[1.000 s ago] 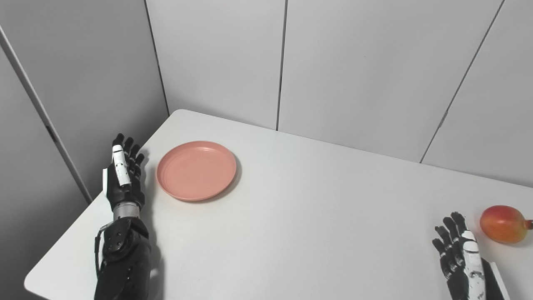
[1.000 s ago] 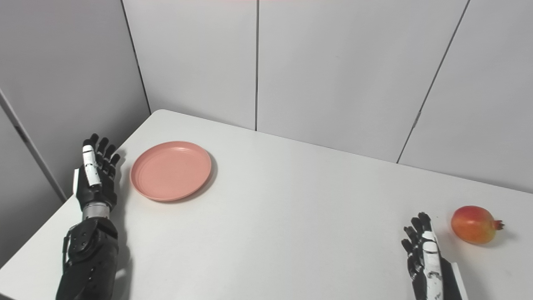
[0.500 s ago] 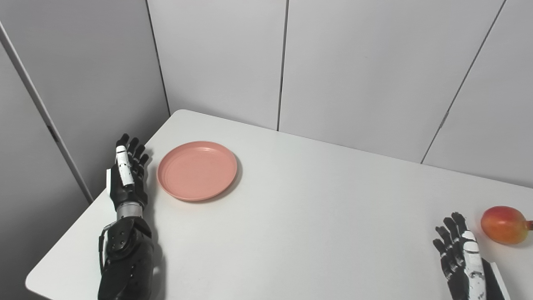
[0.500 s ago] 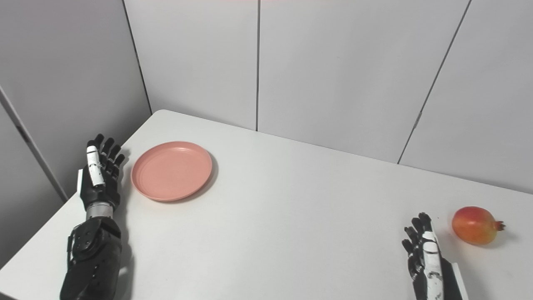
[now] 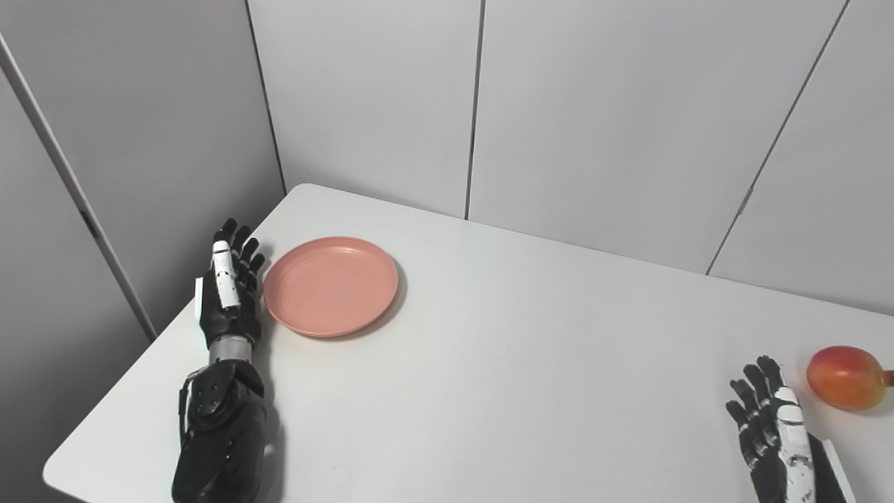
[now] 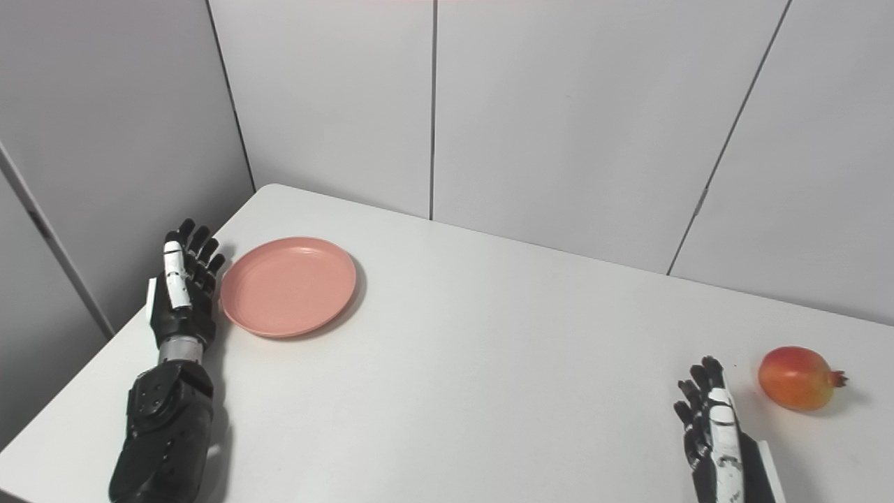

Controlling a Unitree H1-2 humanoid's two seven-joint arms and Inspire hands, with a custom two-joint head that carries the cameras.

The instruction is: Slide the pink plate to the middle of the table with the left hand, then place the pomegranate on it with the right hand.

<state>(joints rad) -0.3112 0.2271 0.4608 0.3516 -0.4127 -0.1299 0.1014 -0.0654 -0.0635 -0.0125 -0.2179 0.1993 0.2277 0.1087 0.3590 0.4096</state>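
Left hand (image 5: 228,293) flat over table (image 5: 503,363), edge-on, fingers straight, spread a bit, pointing away. Holding nothing. Just beside left rim of pink plate (image 5: 331,285); can't tell if touching. Plate empty, far-left part of table, not in the middle. Right hand (image 6: 711,427) low at bottom-right, fingers straight & apart, also holding nothing. Pomegranate (image 6: 796,378) on table near right edge, close to right hand, not touching. Well apart from plate.

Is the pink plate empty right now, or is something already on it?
Empty. The pink plate shows only its bare inside; the pomegranate lies on the table far to its right.
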